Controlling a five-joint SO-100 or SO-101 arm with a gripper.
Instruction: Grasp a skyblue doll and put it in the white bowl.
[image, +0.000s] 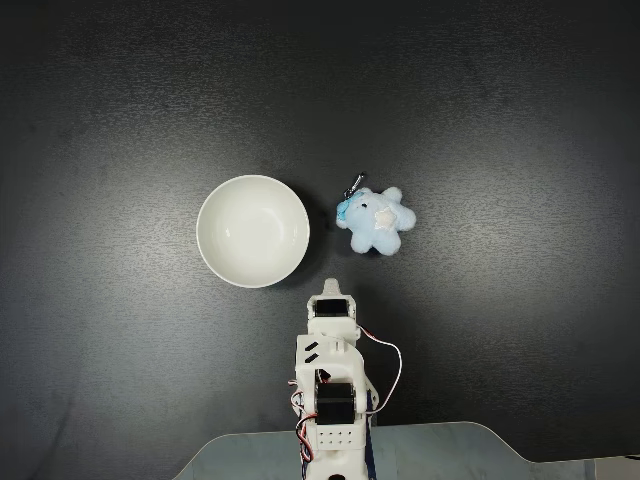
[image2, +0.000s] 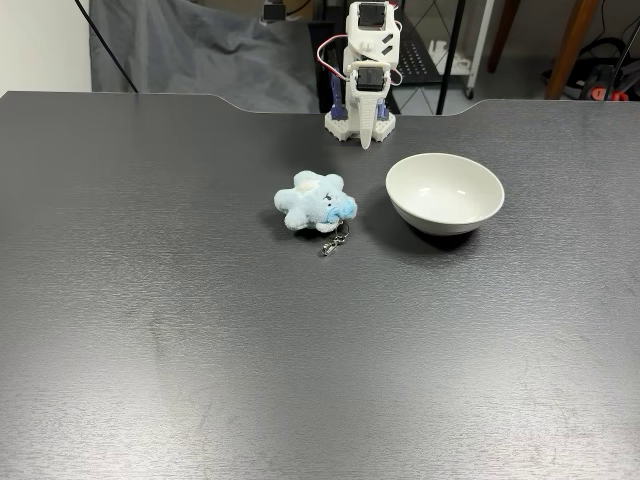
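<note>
The skyblue doll (image: 378, 221) lies on the dark table just right of the white bowl (image: 252, 231) in a fixed view from above, its metal clip (image: 353, 185) pointing away from the arm. In the other fixed view the skyblue doll (image2: 315, 202) is left of the white bowl (image2: 445, 190), which is empty. My gripper (image: 331, 289) is folded down close to the arm's base, shut with nothing in it, a short way from both. From the front, my gripper (image2: 365, 140) points down at the table's far edge.
The arm's white base (image: 330, 420) sits at the table edge, with red and white wires looping beside it. Behind the table are a grey cloth (image2: 200, 50) and furniture legs (image2: 575, 40). Bare dark tabletop (image2: 300, 350) surrounds the doll and bowl.
</note>
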